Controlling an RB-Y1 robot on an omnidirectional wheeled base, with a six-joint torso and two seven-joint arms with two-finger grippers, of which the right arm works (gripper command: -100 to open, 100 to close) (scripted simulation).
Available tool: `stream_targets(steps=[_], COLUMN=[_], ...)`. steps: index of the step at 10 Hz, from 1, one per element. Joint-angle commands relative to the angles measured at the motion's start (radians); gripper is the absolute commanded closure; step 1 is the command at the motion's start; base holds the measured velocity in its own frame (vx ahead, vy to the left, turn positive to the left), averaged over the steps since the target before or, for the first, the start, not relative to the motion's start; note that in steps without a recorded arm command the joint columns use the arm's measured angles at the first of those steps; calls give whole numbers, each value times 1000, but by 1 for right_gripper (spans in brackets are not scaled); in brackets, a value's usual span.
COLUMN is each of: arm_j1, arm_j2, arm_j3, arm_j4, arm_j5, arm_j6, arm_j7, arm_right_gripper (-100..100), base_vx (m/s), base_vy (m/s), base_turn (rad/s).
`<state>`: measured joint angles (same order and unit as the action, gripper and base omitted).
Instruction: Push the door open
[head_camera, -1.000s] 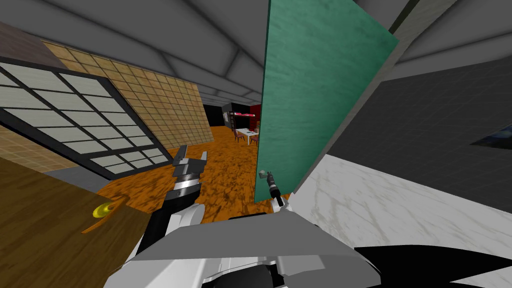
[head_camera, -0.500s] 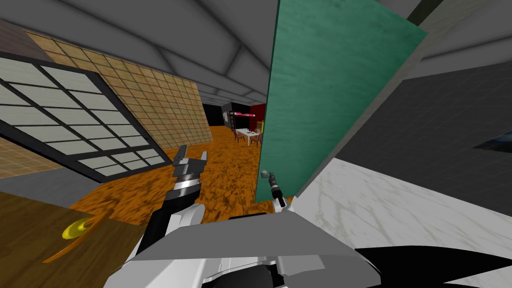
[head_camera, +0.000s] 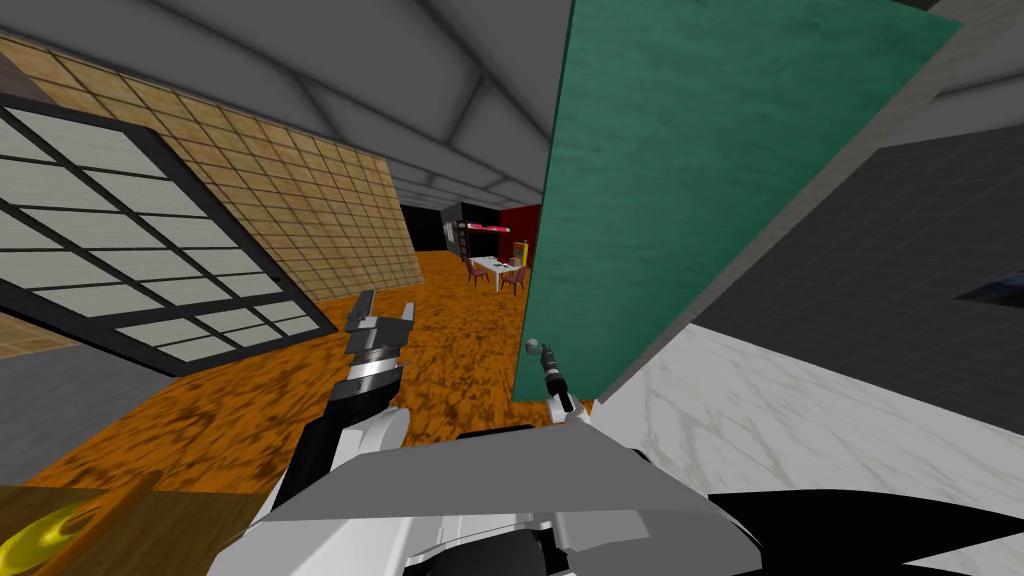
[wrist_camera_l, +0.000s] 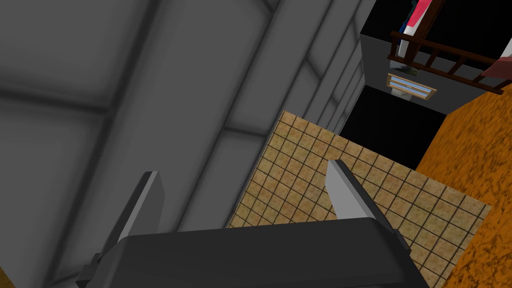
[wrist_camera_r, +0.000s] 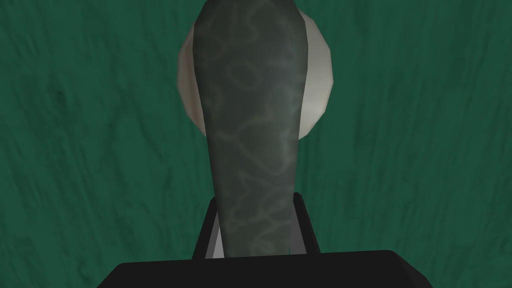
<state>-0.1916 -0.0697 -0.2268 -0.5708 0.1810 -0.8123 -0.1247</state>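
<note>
A tall green door (head_camera: 680, 200) stands ajar just right of centre in the head view. Its small pale handle (head_camera: 533, 346) sits low on the free edge. My right gripper (head_camera: 545, 358) reaches up to that handle. In the right wrist view a dark marbled lever (wrist_camera_r: 250, 125) runs out from between the fingers, over a pale round plate (wrist_camera_r: 317, 85) on the green door (wrist_camera_r: 425, 150); the right gripper (wrist_camera_r: 252, 220) is shut on the lever. My left gripper (head_camera: 380, 318) is held up over the orange floor, apart from the door, and the left gripper (wrist_camera_l: 245, 190) is open with nothing between its fingers.
Orange floor (head_camera: 440, 350) runs ahead through the opening to a white table with chairs (head_camera: 497, 268). A black-framed window (head_camera: 120, 230) and a tan tiled wall (head_camera: 320, 220) line the left. A brown panel with a yellow knob (head_camera: 40, 535) sits bottom left. A white marbled surface (head_camera: 800, 420) lies right.
The whole picture has shifted: I have moved forward, and the brown panel slid out toward the bottom left. The green door now spreads further right. Both arms keep their pose.
</note>
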Motion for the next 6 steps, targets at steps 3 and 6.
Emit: stream_targets(steps=[3, 6], arm_j1=[9, 10], arm_j2=[-14, -20], arm_j3=[-21, -47], arm_j4=[-18, -18], arm_j5=[-13, -31], arm_j6=[1, 2], arm_j7=[7, 19], arm_right_gripper=[100, 100], base_vx=[123, 149], base_vy=[54, 72], base_turn=[-31, -57])
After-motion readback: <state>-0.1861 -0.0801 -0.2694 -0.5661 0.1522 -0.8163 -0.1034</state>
